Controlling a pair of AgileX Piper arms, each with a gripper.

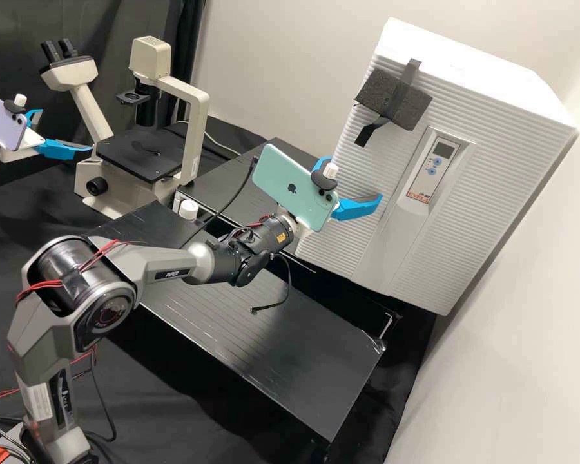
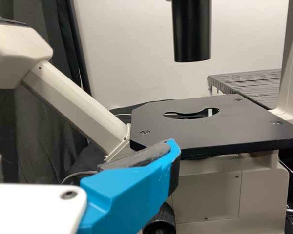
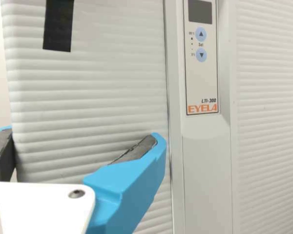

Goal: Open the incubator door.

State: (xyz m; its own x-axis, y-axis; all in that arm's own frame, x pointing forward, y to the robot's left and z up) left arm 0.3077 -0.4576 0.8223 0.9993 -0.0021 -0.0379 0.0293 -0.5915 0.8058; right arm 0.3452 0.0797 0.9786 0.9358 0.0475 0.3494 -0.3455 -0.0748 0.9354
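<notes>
The white incubator door (image 1: 367, 148) looks shut on the front of the boxy white incubator (image 1: 496, 84), its face ribbed with fine, parallel ridges. In the right wrist view, the right gripper (image 1: 356, 177) has its jaws at the door's edge portion: one blue finger with a dark, rough-looking pad lies in front of the ribbed face, close to the smooth central strip (image 3: 207, 170), and the other beside the door's outer edge. Whether either touches the door I cannot tell.

A dark grey, porous foam block (image 1: 393, 100) is fixed to the door with strips of matte black tape (image 1: 410, 71). The smooth strip carries a narrow control panel (image 1: 430, 169) with a dark rectangular display and two round blue buttons.

A mint-green phone (image 1: 296, 187) is mounted on the right gripper. Below that arm runs the long black tabletop (image 1: 258, 322), faintly lined and slightly glossy. Behind its far end stands a cream microscope (image 1: 196, 113) with a flat black stage (image 1: 138, 154). The left gripper (image 1: 66, 130), bearing a lilac phone (image 1: 0, 119), is near the microscope, well apart from the door, its jaws spread and holding nothing.
</notes>
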